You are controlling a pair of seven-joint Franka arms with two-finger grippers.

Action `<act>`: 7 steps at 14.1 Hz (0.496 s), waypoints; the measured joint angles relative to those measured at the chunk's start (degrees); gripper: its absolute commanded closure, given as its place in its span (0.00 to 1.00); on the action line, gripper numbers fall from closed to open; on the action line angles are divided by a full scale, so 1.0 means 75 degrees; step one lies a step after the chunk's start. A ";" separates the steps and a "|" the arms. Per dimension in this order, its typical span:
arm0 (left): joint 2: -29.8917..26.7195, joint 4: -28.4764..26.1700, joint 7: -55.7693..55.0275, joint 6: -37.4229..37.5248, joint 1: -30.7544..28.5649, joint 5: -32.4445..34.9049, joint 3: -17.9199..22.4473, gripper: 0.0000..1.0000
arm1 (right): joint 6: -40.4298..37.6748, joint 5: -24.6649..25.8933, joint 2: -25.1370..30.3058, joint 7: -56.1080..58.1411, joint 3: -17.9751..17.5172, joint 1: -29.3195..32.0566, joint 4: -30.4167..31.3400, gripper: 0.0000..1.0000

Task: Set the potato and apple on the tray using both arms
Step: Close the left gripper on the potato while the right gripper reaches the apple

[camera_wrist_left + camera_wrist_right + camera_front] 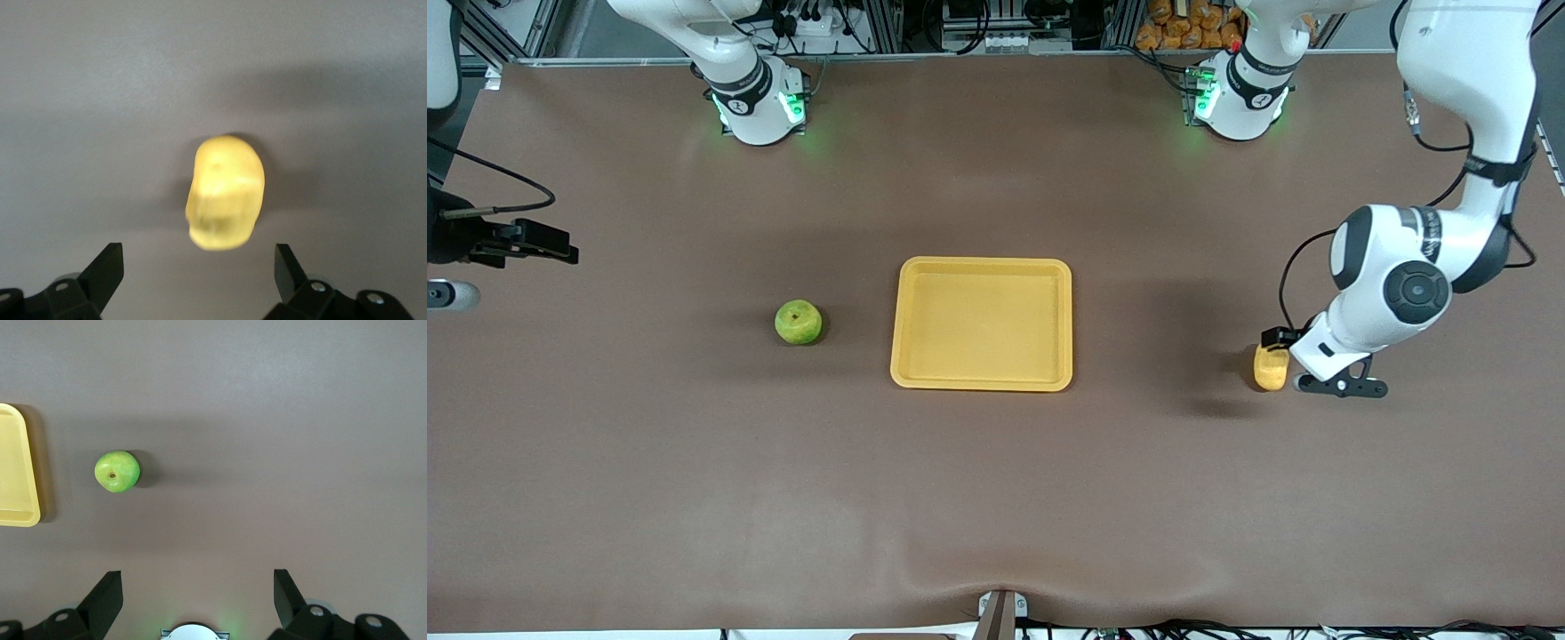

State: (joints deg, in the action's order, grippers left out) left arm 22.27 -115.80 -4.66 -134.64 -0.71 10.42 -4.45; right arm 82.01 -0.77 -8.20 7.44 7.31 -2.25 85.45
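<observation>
The yellow-orange potato [1270,369] lies on the brown table toward the left arm's end. My left gripper [1282,348] hangs low right over it, open; in the left wrist view the potato [225,193] lies just ahead of the gripper [198,267], not between the fingertips. The green apple [798,322] sits beside the yellow tray [983,324], toward the right arm's end. The tray holds nothing. My right gripper [543,242] is open and empty, up over the table's edge at the right arm's end. The right wrist view shows that gripper [197,587], the apple [117,471] and one end of the tray [17,473].
The two green-lit arm bases [756,102] [1240,98] stand along the table's edge farthest from the front camera. A small metal bracket [1000,613] sits at the table's nearest edge. Bare brown table surrounds the tray.
</observation>
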 measured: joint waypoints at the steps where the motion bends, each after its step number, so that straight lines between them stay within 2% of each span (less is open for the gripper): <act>1: 0.0105 -0.0182 -0.0008 -0.0448 -0.0066 0.0002 0.0001 0.00 | 0.0000 0.0000 -0.0030 0.0000 0.0000 0.0000 0.0000 0.00; 3: 0.0342 -0.0483 -0.0008 -0.1208 -0.0189 0.0002 0.0003 0.00 | -0.0002 -0.0006 -0.0072 -0.0007 0.0000 0.0000 -0.0001 0.00; 7: 0.0566 -0.0552 -0.0042 -0.1622 -0.0213 0.0002 -0.0029 0.00 | 0.0008 -0.0043 -0.0223 -0.0011 -0.0013 -0.0005 0.0001 0.00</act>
State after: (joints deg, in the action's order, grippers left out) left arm 26.51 -119.94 -4.98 -146.81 -2.31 10.43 -4.66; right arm 82.07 -1.09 -9.87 7.35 7.21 -2.29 85.46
